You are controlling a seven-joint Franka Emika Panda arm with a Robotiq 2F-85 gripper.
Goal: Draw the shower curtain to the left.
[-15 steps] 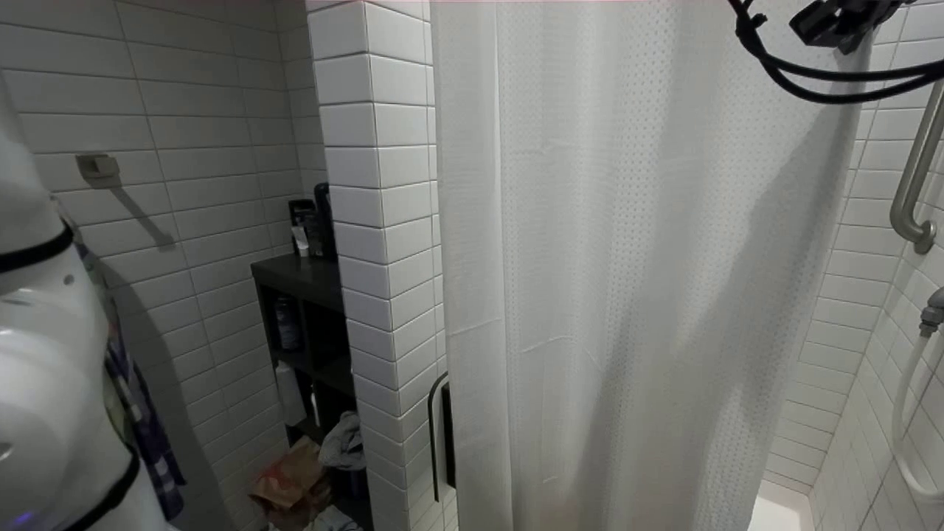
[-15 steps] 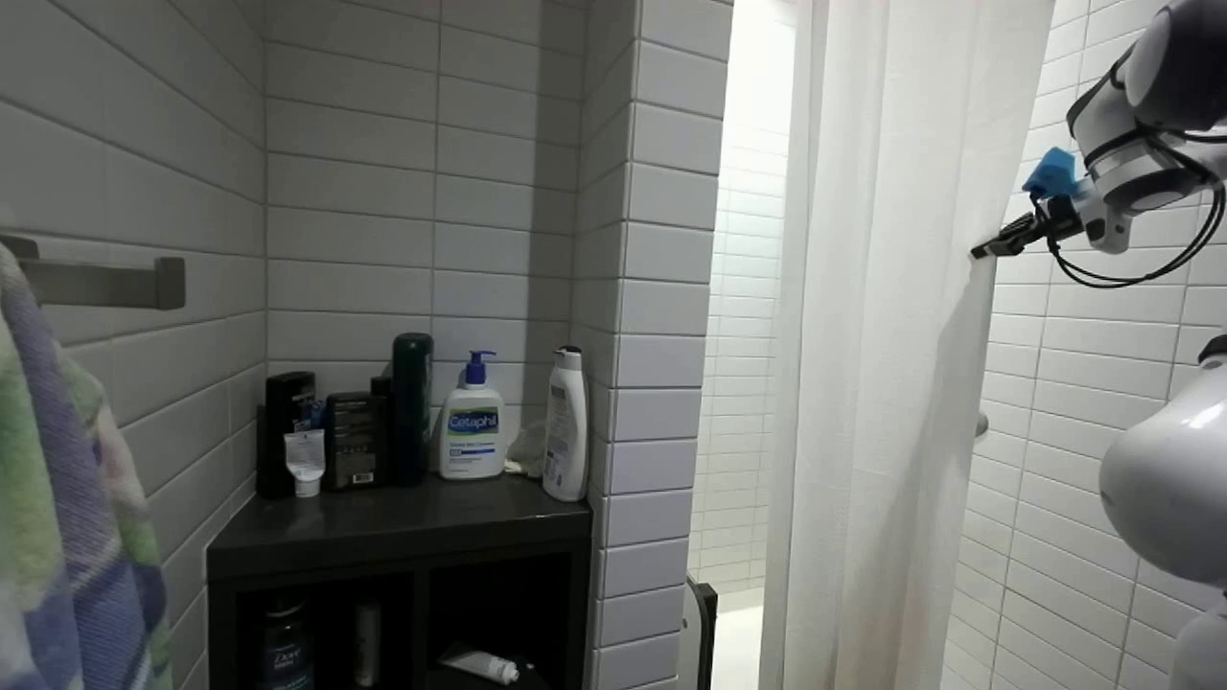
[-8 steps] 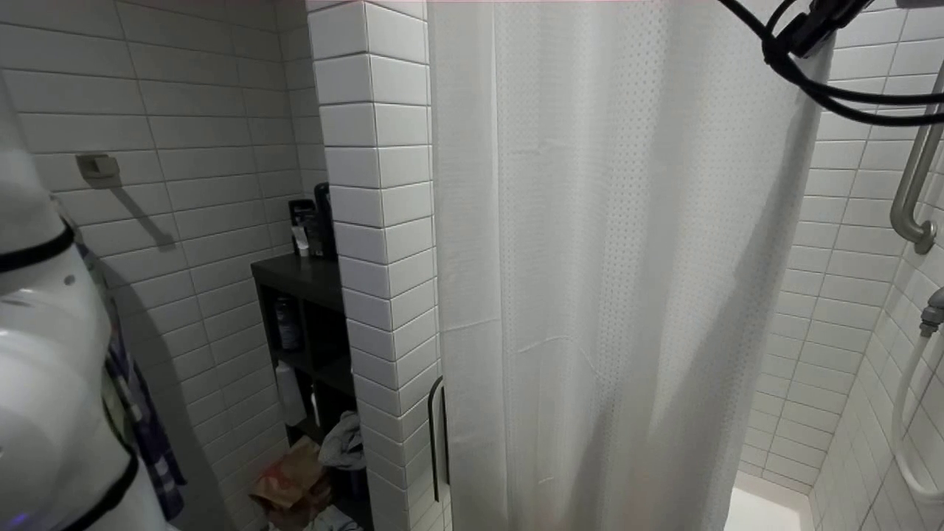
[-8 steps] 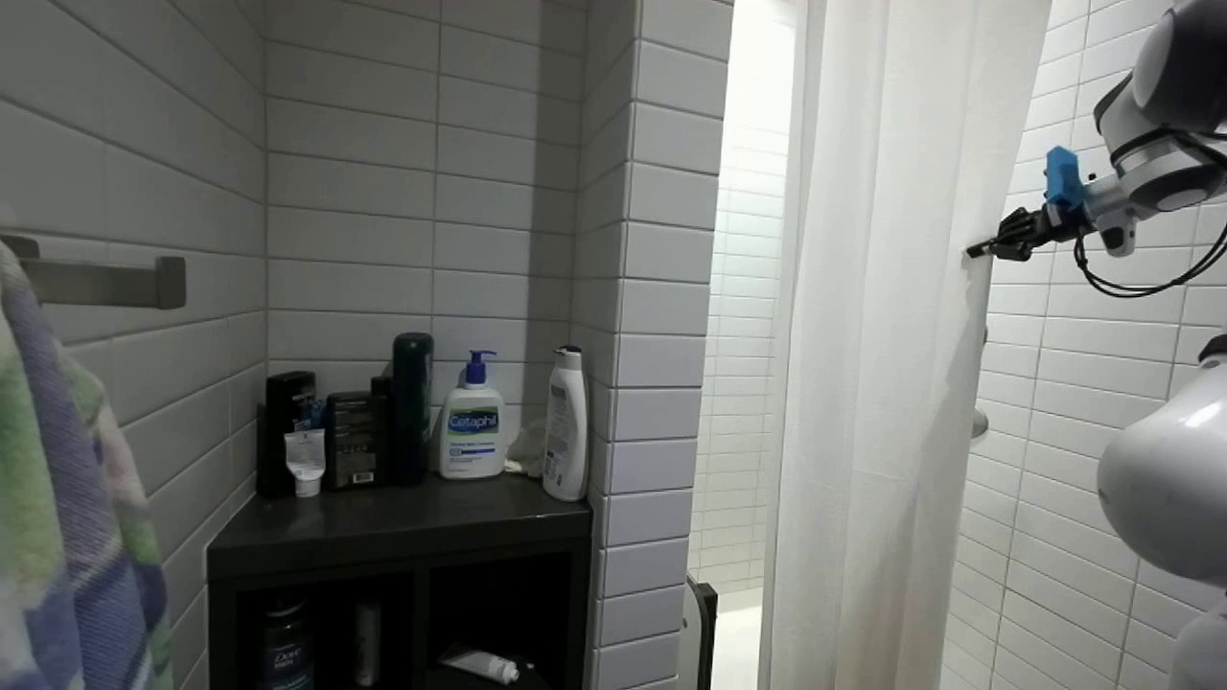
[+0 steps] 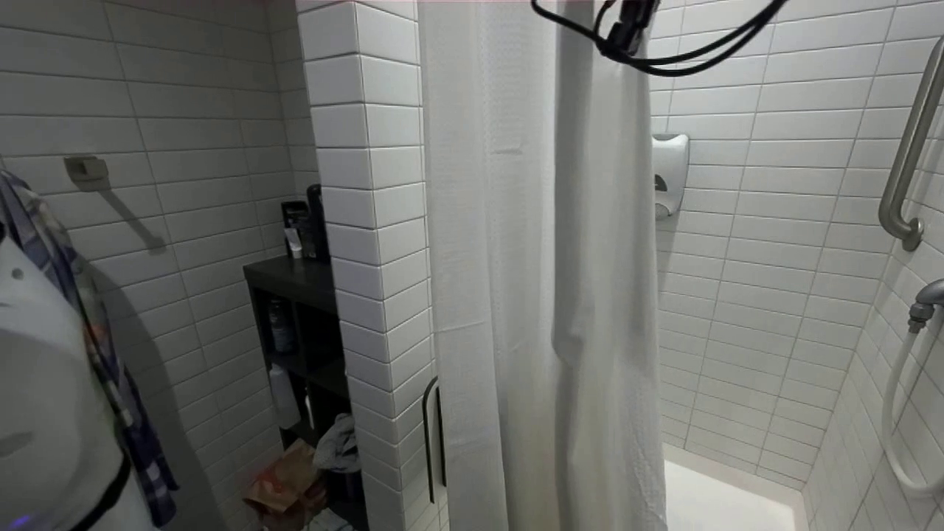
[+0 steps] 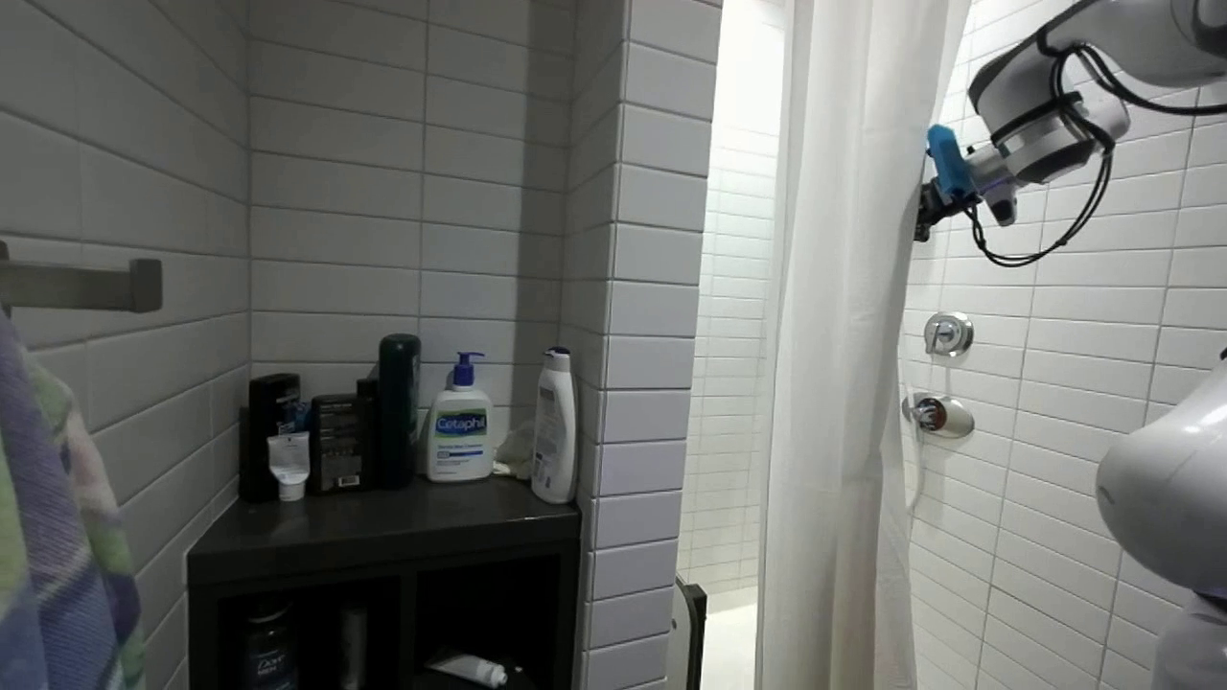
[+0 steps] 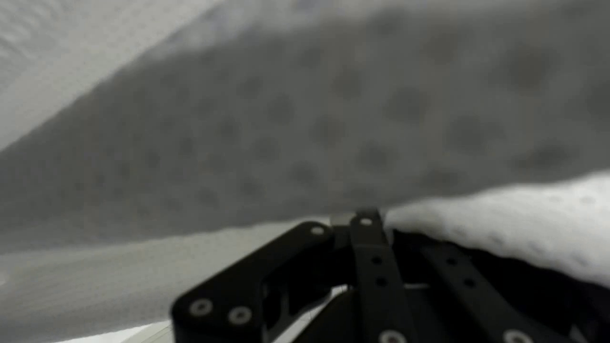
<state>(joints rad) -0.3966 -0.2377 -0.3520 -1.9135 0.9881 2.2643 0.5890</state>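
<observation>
The white shower curtain hangs in soft vertical folds beside the tiled pillar; it shows in both exterior views, as the curtain (image 5: 509,258) and the curtain (image 6: 839,335). My gripper (image 6: 922,218) is at the curtain's free right edge, high up. In an exterior view only the black gripper (image 5: 627,33) and cables show at the top. In the wrist view the curtain (image 7: 286,128) fills most of the picture and drapes over the fingers. The gripper (image 7: 376,226) is shut on the curtain's edge; its fingertips are partly hidden by fabric.
A white brick-tiled pillar (image 5: 391,258) stands left of the curtain. A dark shelf (image 6: 383,522) with several bottles is beyond it. A grab bar (image 5: 911,155), shower hose (image 5: 892,413) and white wall dispenser (image 5: 670,177) are to the right. Shower valves (image 6: 949,333) are on the wall.
My gripper has moved left with the curtain's edge. The curtain is bunched narrower with deeper folds, uncovering more tiled wall, the dispenser and the shower valves. Both exterior views have shifted slightly.
</observation>
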